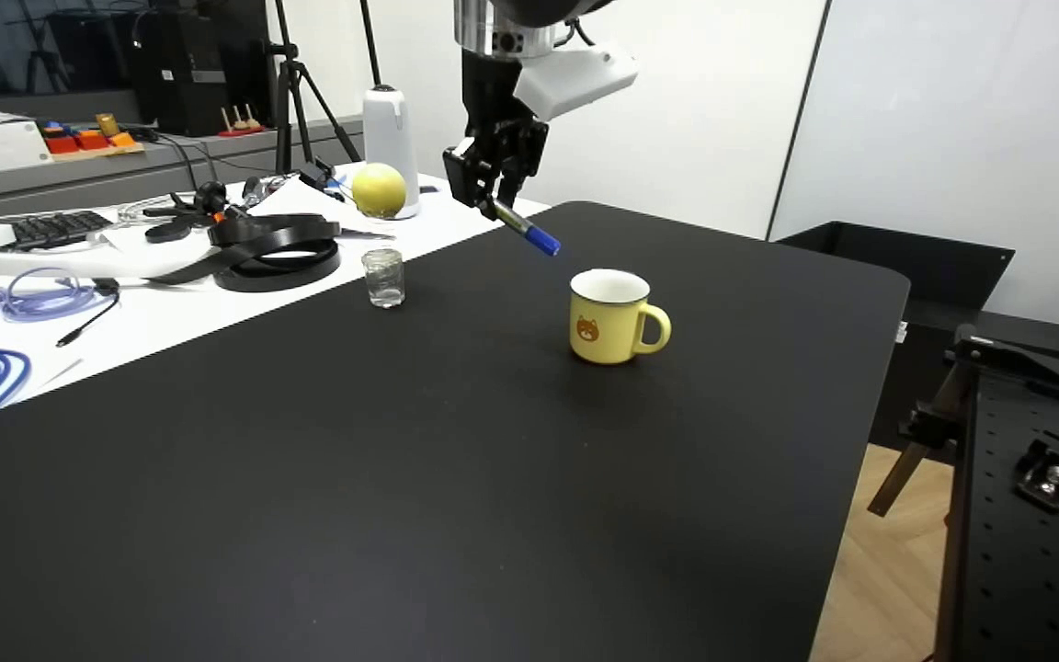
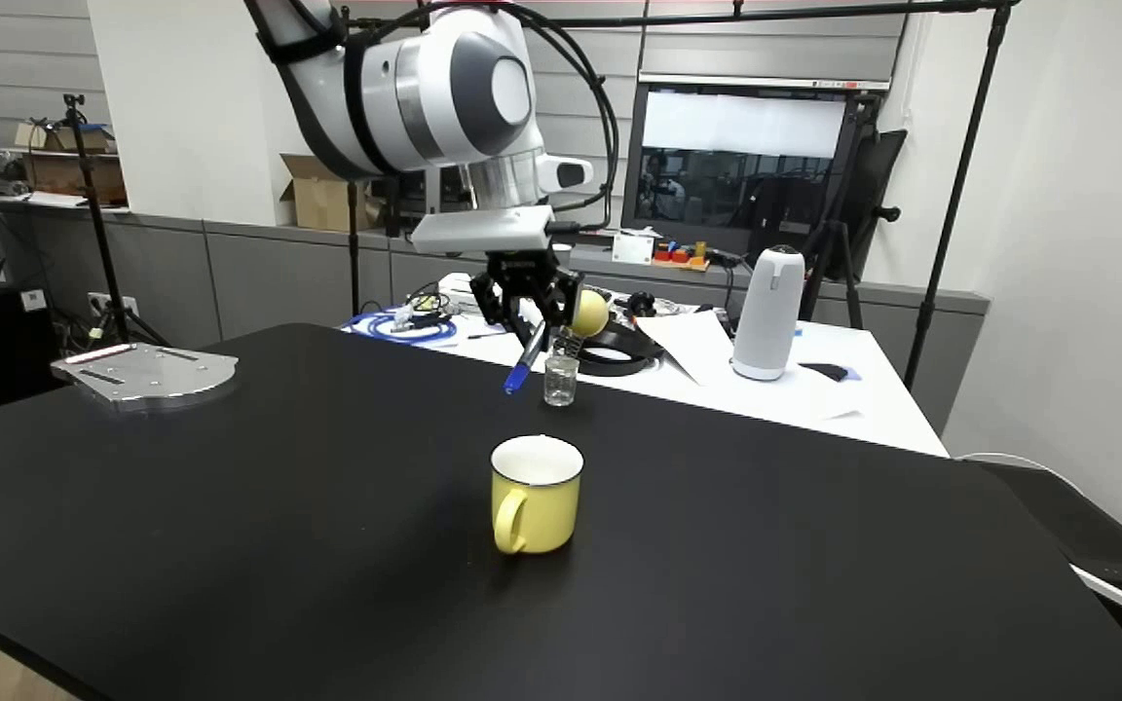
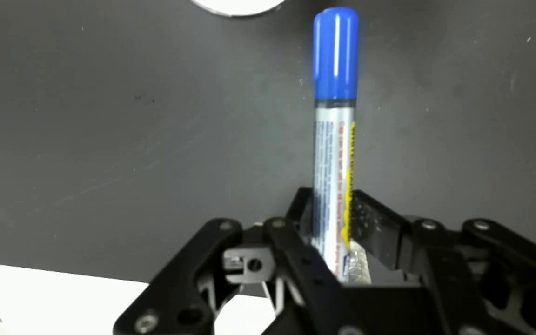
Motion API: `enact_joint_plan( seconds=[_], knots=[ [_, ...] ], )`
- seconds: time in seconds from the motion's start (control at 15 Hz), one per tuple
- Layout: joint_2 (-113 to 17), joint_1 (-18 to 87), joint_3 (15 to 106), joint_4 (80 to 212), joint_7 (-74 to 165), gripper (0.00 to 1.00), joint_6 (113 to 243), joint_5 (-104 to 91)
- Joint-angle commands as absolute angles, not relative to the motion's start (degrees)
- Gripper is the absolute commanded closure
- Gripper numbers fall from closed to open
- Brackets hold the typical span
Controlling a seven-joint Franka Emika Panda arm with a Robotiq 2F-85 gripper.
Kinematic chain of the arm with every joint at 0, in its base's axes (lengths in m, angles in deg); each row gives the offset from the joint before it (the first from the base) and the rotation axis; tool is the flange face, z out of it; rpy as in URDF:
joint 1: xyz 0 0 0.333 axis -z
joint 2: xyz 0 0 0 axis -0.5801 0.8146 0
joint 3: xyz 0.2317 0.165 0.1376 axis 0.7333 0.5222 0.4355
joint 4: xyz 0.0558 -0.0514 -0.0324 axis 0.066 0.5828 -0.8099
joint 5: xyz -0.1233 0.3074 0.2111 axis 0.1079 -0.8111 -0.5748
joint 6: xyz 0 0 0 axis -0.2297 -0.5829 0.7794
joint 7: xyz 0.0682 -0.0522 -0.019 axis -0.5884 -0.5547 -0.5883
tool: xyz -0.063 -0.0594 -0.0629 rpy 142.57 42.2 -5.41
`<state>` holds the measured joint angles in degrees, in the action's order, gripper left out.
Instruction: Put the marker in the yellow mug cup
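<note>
Holding the marker (image 3: 334, 139) in the air, near the yellow mug cup (image 1: 605, 329) but not touching it, higher than its rim and on the side away from its handle (image 1: 664, 326). Clenching the jaws of the gripper (image 3: 331, 200) on the marker's barrel. Hiding the barrel's rear end among the fingers (image 3: 379, 223) in both exterior views. Cutting the mug off at the top of the wrist view, leaving only a white, dark-rimmed sliver. Mostly covering a shiny shape (image 3: 360, 266) beside the barrel there, making it hard to identify.

Slanting the marker's long axis between upright and flat, aiming the blue cap (image 1: 543, 242) downward and toward the mug in an exterior view. Running that axis nearly straight up the wrist view, cap foremost, ending just beside the mug's sliver.

Revealing fine print along the barrel in the wrist view alone. Displaying the mug's orange animal mark (image 1: 587, 329) only in an exterior view. Showing a glass jar (image 1: 384, 280) well apart from the mug on the black table (image 1: 401, 478) in both exterior views; showing a flat metal plate (image 2: 147, 375) there in an exterior view only.
</note>
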<state>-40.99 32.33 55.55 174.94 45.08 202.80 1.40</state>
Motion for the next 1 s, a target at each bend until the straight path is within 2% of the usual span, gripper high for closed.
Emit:
enact_joint_plan(
  seconds=[0.0, 0.2, 0.4, 0.93],
  knots=[
    [-42.7, 29.2, 49.5, 181.4, 51.4, 0.94, 218.6, 7.0],
    [-41.0, 23.0, 40.0, 186.0, 53.8, 0.94, 231.8, 8.9],
    [-40.0, 19.6, 35.1, 190.4, 52.3, 0.94, 238.6, 5.0],
    [-42.7, 14.2, 32.0, 197.8, 50.6, 0.94, 241.4, -3.0]
  ],
)
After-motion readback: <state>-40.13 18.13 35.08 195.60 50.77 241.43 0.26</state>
